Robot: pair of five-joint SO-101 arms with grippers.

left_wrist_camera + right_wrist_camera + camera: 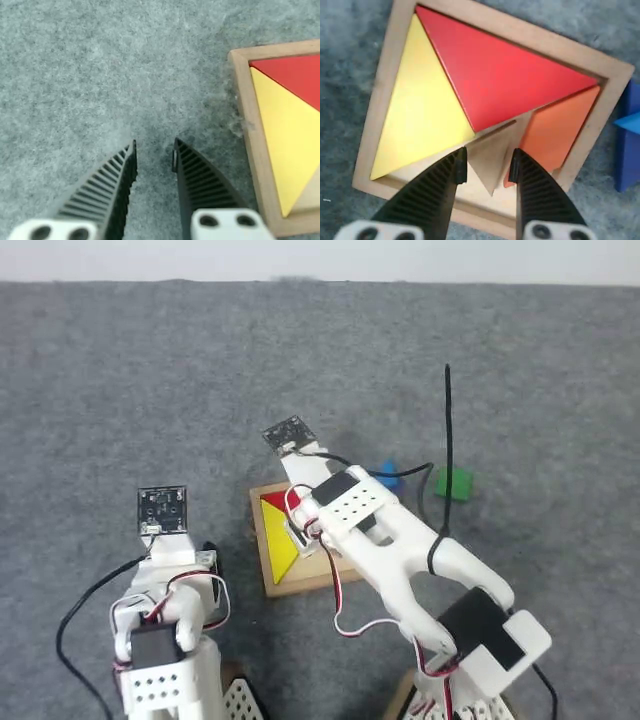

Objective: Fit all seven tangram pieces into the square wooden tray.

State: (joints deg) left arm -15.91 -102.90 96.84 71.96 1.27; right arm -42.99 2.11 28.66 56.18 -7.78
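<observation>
Right wrist view: right hand point(487, 156) is hovering over the square wooden tray point(380, 100). It is narrowed onto a tan triangle point(491, 162) and looks to be pinching it. Red triangle point(500, 75), yellow triangle point(420, 115) and orange piece point(560, 125) are sitting flat in the tray, just ahead of the fingertips. Blue piece point(627, 145) is lying outside the rim, off to the hand's side.

Left wrist view: left hand point(152, 147) is hanging half open over bare desk point(100, 60), gripping nothing. The tray corner is sitting just off to its side.

High view: blue piece and green piece point(453, 483) are lying on the desk beyond the right hand, well apart from the left hand.

Progress, judging: three seated, fourth going in, at least two waiting. Roughly halfway.
</observation>
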